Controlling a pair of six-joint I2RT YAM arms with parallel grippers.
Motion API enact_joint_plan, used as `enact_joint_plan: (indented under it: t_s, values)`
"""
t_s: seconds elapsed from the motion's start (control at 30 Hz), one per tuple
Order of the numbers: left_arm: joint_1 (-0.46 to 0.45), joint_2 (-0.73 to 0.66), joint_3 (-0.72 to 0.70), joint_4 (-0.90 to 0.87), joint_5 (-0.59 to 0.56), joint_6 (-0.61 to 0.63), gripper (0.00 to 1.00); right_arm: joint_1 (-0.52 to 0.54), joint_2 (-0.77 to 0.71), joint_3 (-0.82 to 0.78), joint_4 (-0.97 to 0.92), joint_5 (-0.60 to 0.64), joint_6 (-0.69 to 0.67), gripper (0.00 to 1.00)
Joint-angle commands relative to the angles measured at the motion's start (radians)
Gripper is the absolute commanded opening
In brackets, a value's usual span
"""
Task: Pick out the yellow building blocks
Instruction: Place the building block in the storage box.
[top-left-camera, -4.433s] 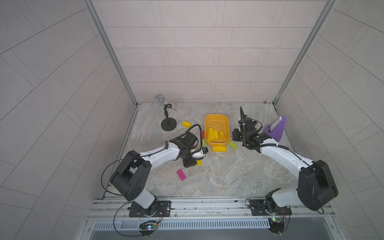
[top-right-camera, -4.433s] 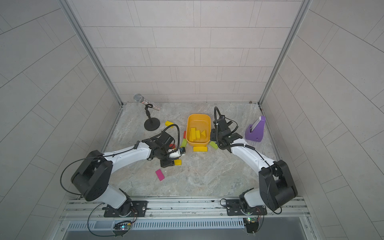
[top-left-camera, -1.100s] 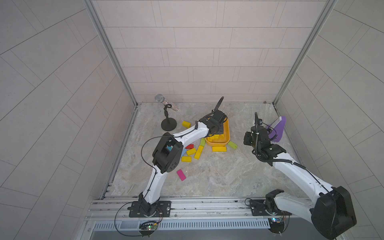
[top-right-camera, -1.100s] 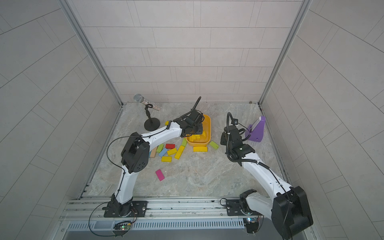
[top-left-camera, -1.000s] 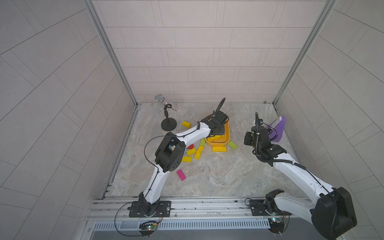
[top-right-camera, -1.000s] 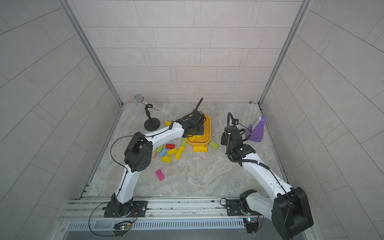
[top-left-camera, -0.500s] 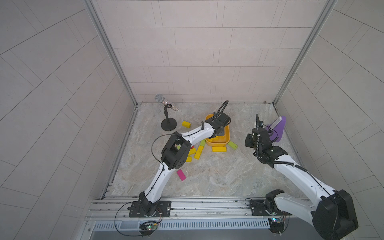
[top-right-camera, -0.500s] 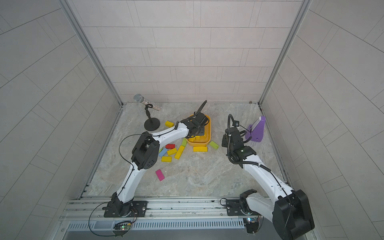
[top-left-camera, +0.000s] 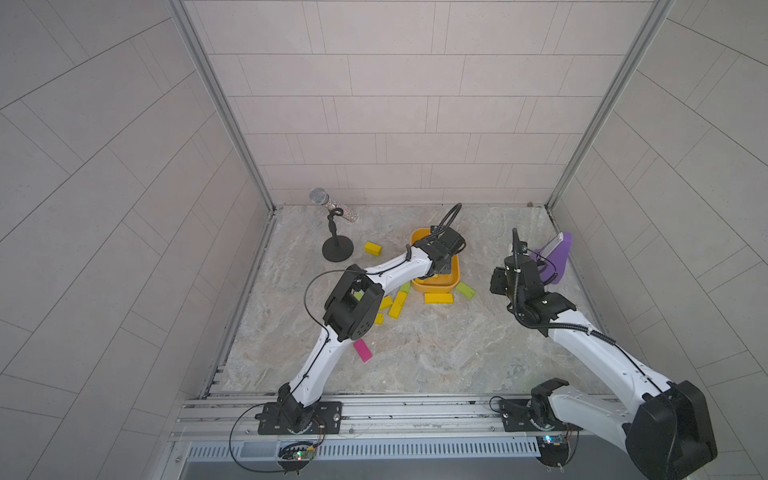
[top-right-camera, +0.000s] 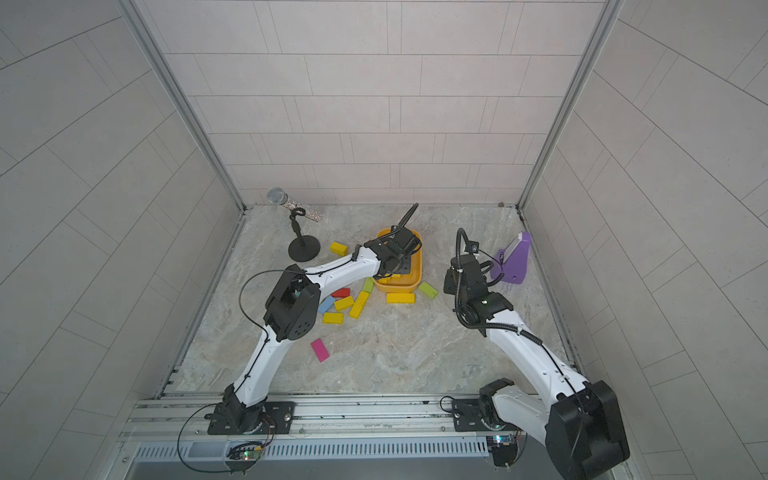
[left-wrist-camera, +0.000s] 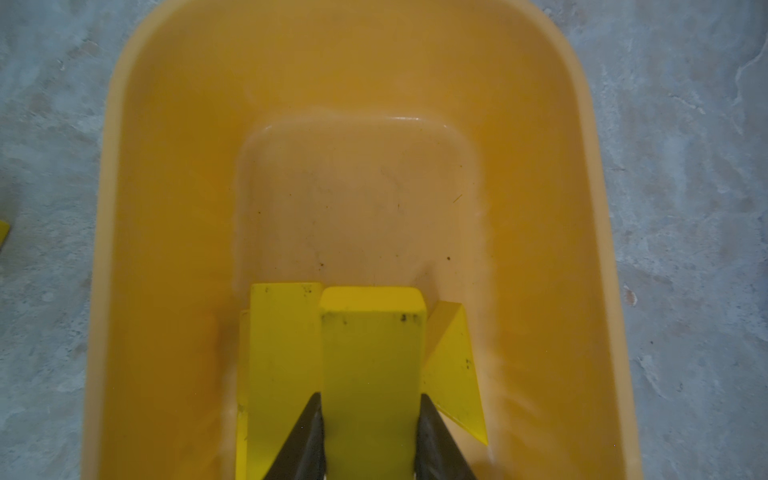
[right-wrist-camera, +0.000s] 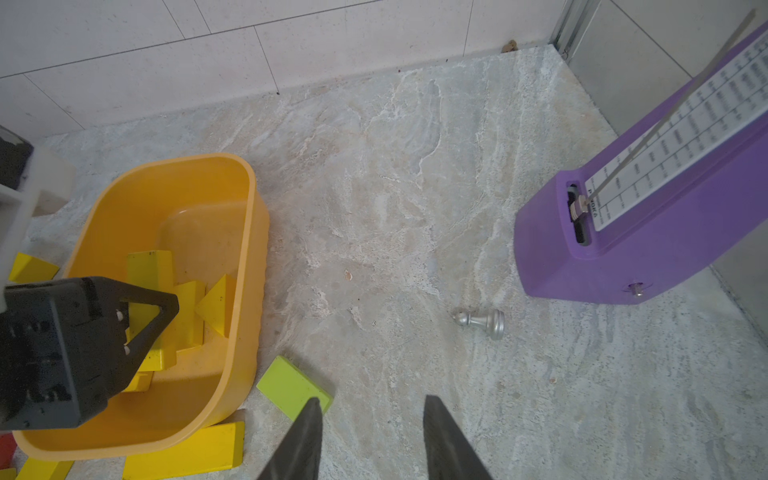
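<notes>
Well, toward the back edge of the bench (right-wrist-camera: 415, 208), left gripper (left-wrist-camera: 370, 399) clamps a yellow block (left-wrist-camera: 372, 353) inside the tub (left-wrist-camera: 137, 208); right gripper (right-wrist-camera: 370, 401) hangs half-open, empty.

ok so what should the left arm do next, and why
Probably open the left gripper and let go. Its jaws are shut on a yellow block held inside the tub, over the other blocks lying there, so it should drop in with them.
</notes>
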Motion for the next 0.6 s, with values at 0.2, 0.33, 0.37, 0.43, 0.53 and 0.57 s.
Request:
enact_joint_plan:
  t_s: [0.2,0.33,0.37,0.43,0.53,0.57]
  values:
    - [-0.007,0.023,0.002,-0.021,0.015,0.005,0.23,-0.003,-0.044,-0.025,-0.023,0.026,0.033,0.42]
    - [-0.007,0.020,0.002,-0.021,0.026,0.012,0.29,-0.003,-0.049,-0.026,-0.030,0.026,0.042,0.42]
    - [-0.007,0.020,0.000,-0.021,0.024,0.015,0.32,-0.003,-0.050,-0.026,-0.030,0.026,0.044,0.42]
    - [-0.007,0.016,0.000,-0.021,0.019,0.023,0.35,-0.003,-0.052,-0.026,-0.031,0.026,0.046,0.42]
    - [-0.005,0.010,-0.008,-0.021,0.012,0.030,0.40,-0.003,-0.050,-0.023,-0.031,0.026,0.048,0.42]
    - [-0.005,0.008,-0.013,-0.019,0.010,0.033,0.41,-0.003,-0.048,-0.022,-0.032,0.026,0.049,0.42]
